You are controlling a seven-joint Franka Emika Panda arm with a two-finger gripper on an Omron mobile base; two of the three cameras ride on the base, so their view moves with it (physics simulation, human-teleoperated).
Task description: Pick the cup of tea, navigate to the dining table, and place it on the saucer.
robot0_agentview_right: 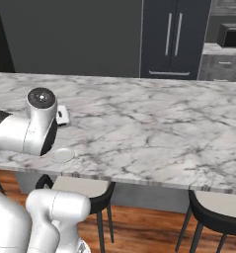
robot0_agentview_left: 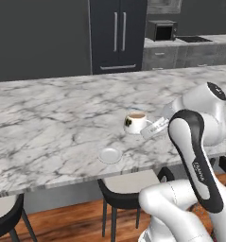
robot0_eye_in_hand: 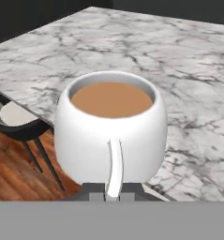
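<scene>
1. The white arm (robot0_agentview_left: 195,156) is rising from the base, bending at its dark-jointed elbow and reaching forward and leftward.
2. The wrist (robot0_agentview_left: 199,101) is lying nearly level, pointing the hand sideways.
3. The gripper (robot0_agentview_left: 150,128) is pinching its two fingers tight on the handle of the cup of tea (robot0_agentview_left: 134,122).

The lettering on the robot arm (robot0_agentview_left: 200,171) and the dark mark on the cup of tea (robot0_agentview_left: 134,122) are too small to read.

Even, soft rendered light — faint shadows, dim dark backdrop, slight blur
</scene>
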